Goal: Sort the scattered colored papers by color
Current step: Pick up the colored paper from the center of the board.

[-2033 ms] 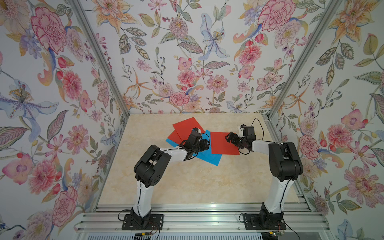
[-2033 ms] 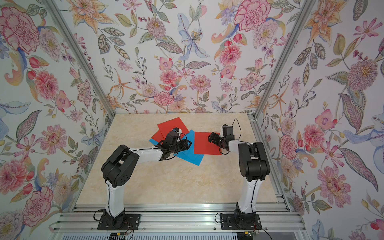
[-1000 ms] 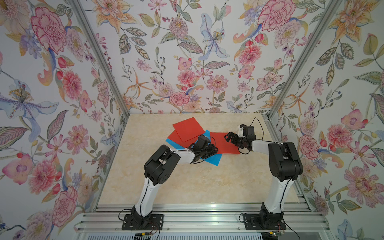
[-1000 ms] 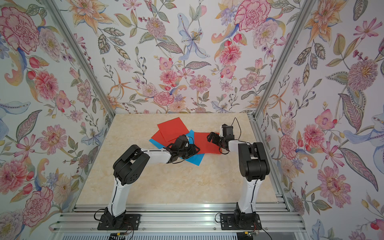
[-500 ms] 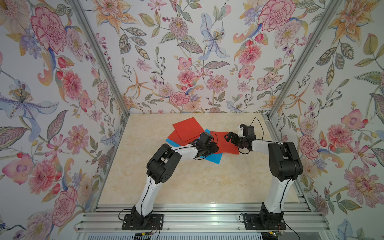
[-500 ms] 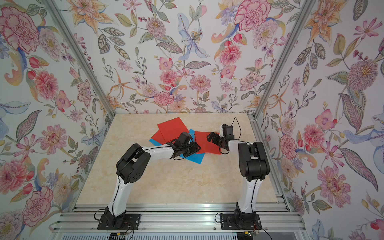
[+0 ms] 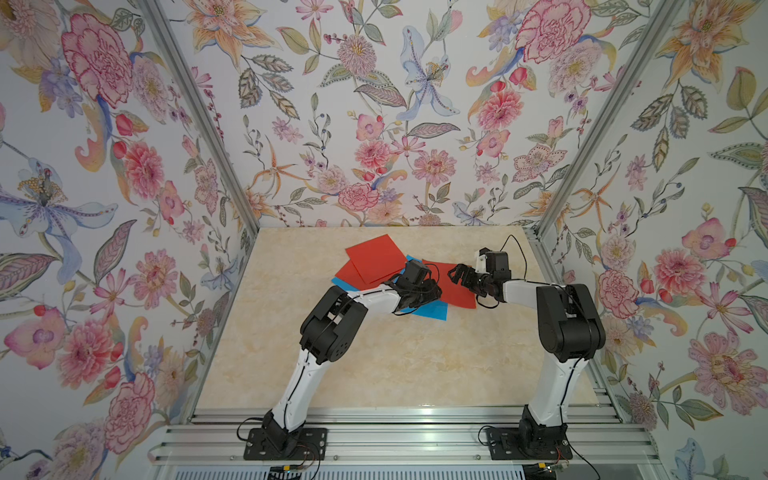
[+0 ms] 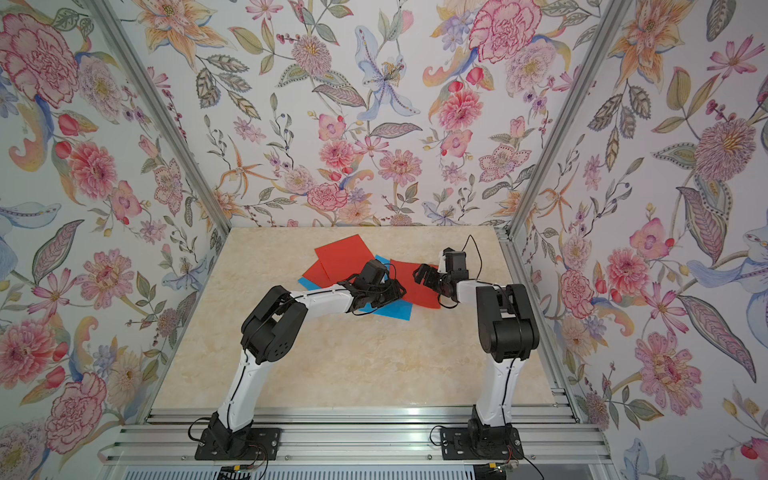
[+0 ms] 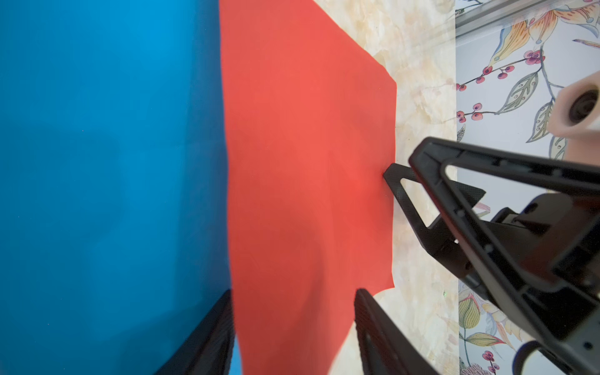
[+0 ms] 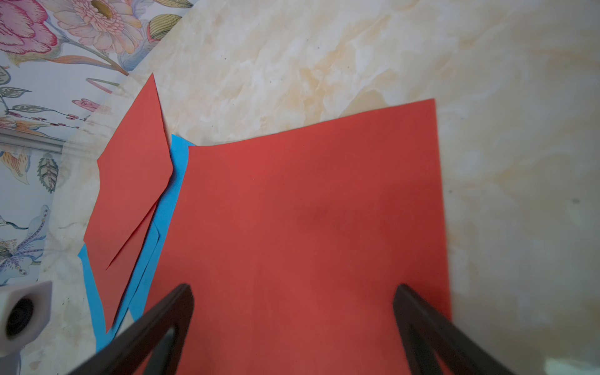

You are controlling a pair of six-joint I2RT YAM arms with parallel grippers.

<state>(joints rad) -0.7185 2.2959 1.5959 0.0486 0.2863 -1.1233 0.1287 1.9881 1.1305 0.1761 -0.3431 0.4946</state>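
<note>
**Step in hand, as judged:** separation of the near red paper [image 7: 457,297] from the blue paper [image 7: 432,311] beneath it. No colour is yet set apart. All sheets are found overlapping on the table [image 7: 374,353], toward its far side.

**Nearest:** the blue paper is laid closest, with its corner clear of the rest. Its right part is covered by the red paper.

**Left gripper:** the left gripper [image 9: 293,292] is held low over the line where red meets blue. Its fingers are seen apart, with nothing clamped. The left arm is bent at a raised elbow, and the forearm is stretched inward and to the right.

**Right gripper:** across the red paper the right gripper [image 7: 460,274] is found, jaws spread wide and empty. One fingertip [image 9: 393,172] is placed at the sheet's right edge; contact cannot be confirmed. The right arm is stood upright near its base with the forearm turned inward. The grippers are thus faced toward each other, near but apart.

**Beyond:** two red papers [image 7: 374,257] are overlapped, and blue slivers [image 7: 341,284] are shown under them.

**Next move, as judged:** the red paper's edge must be lifted or dragged off the blue paper while the blue is pinned, since little is offered to pinch by a flat sheet.
</note>
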